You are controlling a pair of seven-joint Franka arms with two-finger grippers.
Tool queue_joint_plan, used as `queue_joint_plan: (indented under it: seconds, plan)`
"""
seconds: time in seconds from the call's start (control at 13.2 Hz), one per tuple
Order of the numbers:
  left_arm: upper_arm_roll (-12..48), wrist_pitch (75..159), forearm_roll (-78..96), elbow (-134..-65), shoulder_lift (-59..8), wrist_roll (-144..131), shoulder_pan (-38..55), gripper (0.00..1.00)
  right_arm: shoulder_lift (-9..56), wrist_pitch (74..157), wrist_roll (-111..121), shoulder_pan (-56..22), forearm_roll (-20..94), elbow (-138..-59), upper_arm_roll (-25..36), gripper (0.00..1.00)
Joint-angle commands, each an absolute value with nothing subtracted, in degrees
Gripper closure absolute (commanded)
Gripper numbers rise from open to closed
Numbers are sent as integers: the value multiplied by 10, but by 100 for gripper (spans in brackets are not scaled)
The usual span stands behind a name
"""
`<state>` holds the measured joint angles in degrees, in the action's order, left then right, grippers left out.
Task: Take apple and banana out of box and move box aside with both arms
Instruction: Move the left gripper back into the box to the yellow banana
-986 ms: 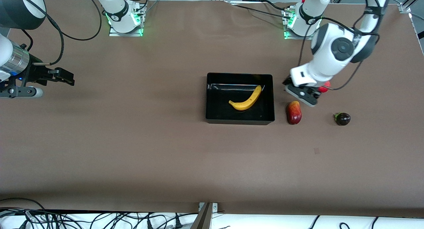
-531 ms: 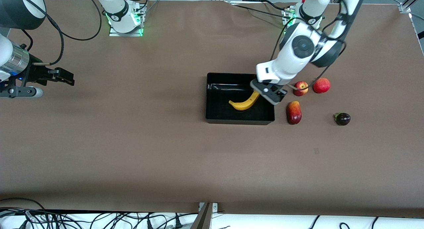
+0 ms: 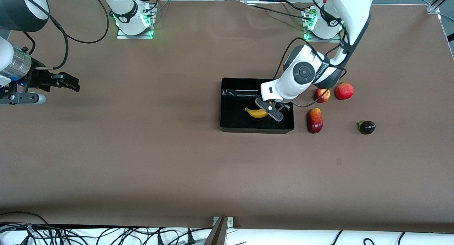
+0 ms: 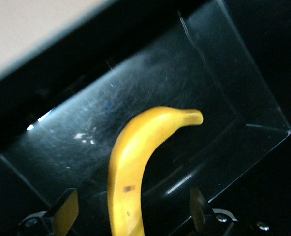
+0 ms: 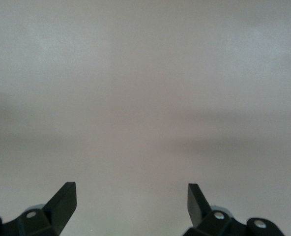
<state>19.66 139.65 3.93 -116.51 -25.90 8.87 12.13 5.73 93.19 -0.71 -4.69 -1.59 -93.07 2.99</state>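
A brown table (image 3: 142,149) carries a glossy black tray (image 3: 227,122) near its middle. Toward the left arm's end lie 4 fruits: an elongated red fruit (image 3: 314,120) just beside the tray, a small red-and-yellow apple (image 3: 322,95), a round red fruit (image 3: 344,91), and a dark purple fruit (image 3: 366,127).

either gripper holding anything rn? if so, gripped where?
Nothing held. Left gripper is open over the banana in the black tray, fingers either side, not closed. Right gripper waits open over bare table.
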Motion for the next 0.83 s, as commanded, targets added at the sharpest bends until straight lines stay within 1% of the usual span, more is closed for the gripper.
queue_joint_plan:
  seconds: [0.0,0.38,0.53,0.61,0.68,0.76]
  plan:
    - [178,1422,35,-1155,-290,83,140,0,60,925,-12,-46,-15,-923,29,0]
    - [156,1441,3,-1156,-350,83,166,0,61,924,-12,-46,-15,-923,29,0]
    - [151,1442,-5,-1155,-355,83,169,0,61,925,-12,-45,-15,-923,29,0]
    - [151,1442,-5,-1154,-355,83,169,19,61,925,-12,-46,-15,-923,29,0]
    - [151,1442,-12,-1154,-354,84,169,47,61,925,-12,-46,-14,-923,29,0]
    - [151,1442,-37,-1153,-354,85,169,69,61,925,-12,-46,-15,-923,29,0]
